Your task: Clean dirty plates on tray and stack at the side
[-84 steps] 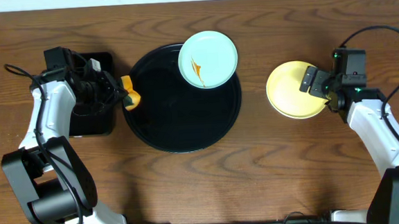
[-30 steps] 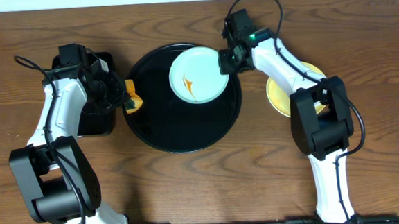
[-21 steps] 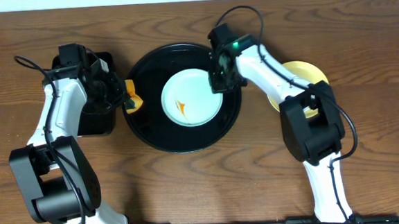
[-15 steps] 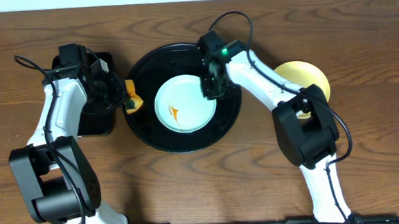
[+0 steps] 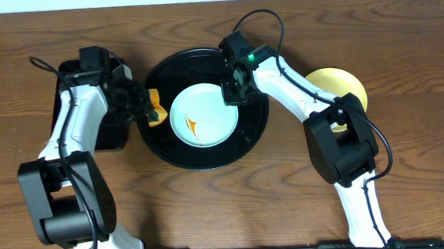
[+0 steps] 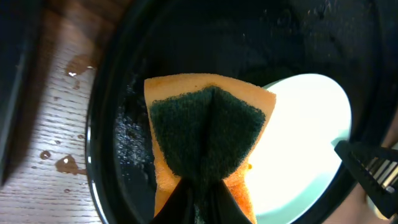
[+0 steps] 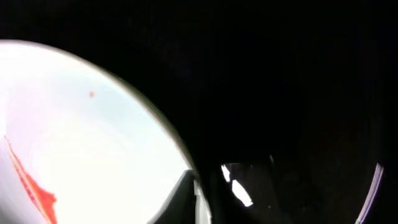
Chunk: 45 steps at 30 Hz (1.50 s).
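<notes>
A pale blue-green plate (image 5: pixel 204 115) with an orange smear (image 5: pixel 191 127) lies in the middle of the round black tray (image 5: pixel 179 149). My right gripper (image 5: pixel 232 93) is shut on the plate's right rim; in the right wrist view its gripper (image 7: pixel 198 194) sits at the edge of the plate (image 7: pixel 81 137). My left gripper (image 5: pixel 149 107) is shut on an orange sponge (image 5: pixel 157 111) with a green scouring face (image 6: pixel 205 134), just over the tray's left rim (image 6: pixel 99 130) and beside the plate (image 6: pixel 305 143). A pale yellow plate (image 5: pixel 343 82) lies on the table to the right, partly hidden by the right arm.
A smaller rectangular black tray (image 5: pixel 91 125) stands at the left, under the left arm. Water drops (image 6: pixel 65 163) lie on the wood beside the round tray. The right arm reaches across the round tray's right side.
The right gripper has drawn the blue-green plate from the tray's upper right down to its middle. The left gripper has moved the sponge right, over the tray's left rim.
</notes>
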Each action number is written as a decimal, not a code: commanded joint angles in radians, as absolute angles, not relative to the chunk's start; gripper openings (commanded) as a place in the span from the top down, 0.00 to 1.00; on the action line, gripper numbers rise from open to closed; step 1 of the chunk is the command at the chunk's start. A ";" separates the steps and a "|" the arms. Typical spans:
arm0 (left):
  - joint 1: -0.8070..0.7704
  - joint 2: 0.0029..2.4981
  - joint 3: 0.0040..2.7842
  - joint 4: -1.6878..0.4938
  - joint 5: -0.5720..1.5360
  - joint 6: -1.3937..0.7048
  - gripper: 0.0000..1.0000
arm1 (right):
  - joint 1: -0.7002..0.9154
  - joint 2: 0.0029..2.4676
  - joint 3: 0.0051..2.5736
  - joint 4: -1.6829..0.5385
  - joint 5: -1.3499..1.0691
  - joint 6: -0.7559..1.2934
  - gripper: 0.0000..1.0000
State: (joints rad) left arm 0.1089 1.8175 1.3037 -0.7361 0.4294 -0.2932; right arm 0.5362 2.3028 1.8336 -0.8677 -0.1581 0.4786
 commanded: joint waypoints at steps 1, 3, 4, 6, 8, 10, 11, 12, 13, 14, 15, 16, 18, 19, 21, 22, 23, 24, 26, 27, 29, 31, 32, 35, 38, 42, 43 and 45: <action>0.085 1.794 1.317 -0.735 0.368 -0.323 0.93 | 0.541 2.307 1.786 -0.851 -0.176 0.463 0.99; 0.067 1.794 1.317 -0.733 0.368 -0.323 0.93 | 0.543 2.307 1.748 -0.817 -0.196 0.464 0.99; 0.060 1.794 1.317 -0.731 0.364 -0.324 0.92 | 0.543 2.307 1.733 -0.803 -0.203 0.472 0.99; 0.040 1.794 1.317 -0.725 0.333 -0.331 0.92 | 0.543 2.307 1.693 -0.768 -0.222 0.487 0.99; 0.020 1.794 1.317 -0.713 0.300 -0.335 0.92 | 0.542 2.307 1.668 -0.742 -0.243 0.486 0.99; 0.004 1.794 1.317 -0.690 0.289 -0.334 0.93 | 0.542 2.307 1.660 -0.736 -0.244 0.485 0.99; -0.007 1.794 1.316 -0.670 0.286 -0.334 0.93 | 0.542 2.307 1.660 -0.736 -0.244 0.483 0.99; -0.014 1.794 1.314 -0.649 0.282 -0.331 0.93 | 0.542 2.307 1.660 -0.736 -0.244 0.481 0.99; -0.023 1.795 1.313 -0.630 0.274 -0.319 0.93 | 0.543 2.307 1.660 -0.735 -0.244 0.482 0.99; -0.034 1.796 1.312 -0.611 0.268 -0.289 0.92 | 0.543 2.307 1.660 -0.734 -0.244 0.482 0.99; -0.042 1.798 1.310 -0.601 0.263 -0.265 0.93 | 0.543 2.307 1.660 -0.733 -0.244 0.482 0.99; -0.054 1.800 1.307 -0.593 0.243 -0.242 0.92 | 0.543 2.307 1.660 -0.733 -0.244 0.481 0.99; -0.075 1.806 1.300 -0.591 0.203 -0.208 0.92 | 0.543 2.307 1.660 -0.733 -0.244 0.481 0.99; -0.085 1.811 1.295 -0.592 0.192 -0.190 0.93 | 0.543 2.307 1.660 -0.733 -0.244 0.482 0.99; -0.102 1.825 1.285 -0.592 0.193 -0.164 0.93 | 0.543 2.307 1.660 -0.733 -0.244 0.482 0.99; -0.110 1.834 1.279 -0.593 0.192 -0.154 0.92 | 0.543 2.307 1.660 -0.732 -0.244 0.482 0.99; -0.118 1.843 1.275 -0.593 0.192 -0.149 0.93 | 0.543 2.307 1.660 -0.732 -0.244 0.482 0.99; -0.123 1.853 1.272 -0.593 0.193 -0.149 0.92 | 0.543 2.307 1.660 -0.732 -0.244 0.482 0.99; -0.134 1.876 1.272 -0.597 0.194 -0.150 0.92 | 0.543 2.307 1.660 -0.732 -0.244 0.481 0.99; -0.140 1.891 1.272 -0.601 0.194 -0.150 0.92 | 0.543 2.307 1.660 -0.733 -0.244 0.481 0.99; -0.149 1.913 1.272 -0.617 0.198 -0.150 0.93 | 0.543 2.307 1.660 -0.733 -0.244 0.481 0.99; -0.157 1.936 1.272 -0.635 0.202 -0.151 0.92 | 0.543 2.307 1.660 -0.733 -0.244 0.481 0.99; -0.160 1.947 1.272 -0.647 0.202 -0.155 0.92 | 0.543 2.307 1.660 -0.732 -0.244 0.481 0.99; -0.163 1.963 1.272 -0.673 0.289 -0.158 0.93 | 0.543 2.307 1.660 -0.732 -0.243 0.480 0.99; -0.163 1.963 1.272 -0.675 0.451 -0.158 0.93 | 0.543 2.307 1.660 -0.732 -0.242 0.474 0.99; -0.163 1.963 1.272 -0.645 0.569 -0.158 0.93 | 0.544 2.307 1.660 -0.732 -0.241 0.474 0.99; -0.163 1.963 1.272 -0.634 0.568 -0.158 0.93 | 0.545 2.307 1.660 -0.732 -0.240 0.474 0.99; -0.162 1.963 1.272 -0.605 0.543 -0.159 0.92 | 0.545 2.307 1.660 -0.732 -0.241 0.474 0.99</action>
